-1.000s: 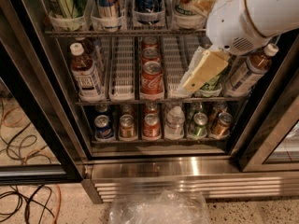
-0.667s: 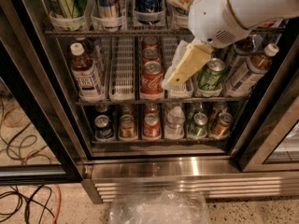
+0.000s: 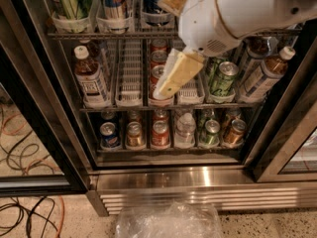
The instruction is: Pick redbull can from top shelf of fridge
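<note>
We see the redbull can [image 3: 115,1], blue-silver with red marks, upright in a white holder [image 3: 115,24] on the top shelf [image 3: 99,34] of the fridge [image 3: 173,180], at ten o'clock from the spread-fingered gripper [image 3: 166,44].

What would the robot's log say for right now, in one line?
tool: open, empty, in front of fridge | redbull can: upright on top shelf, untouched | step: grasp not yet done
</note>
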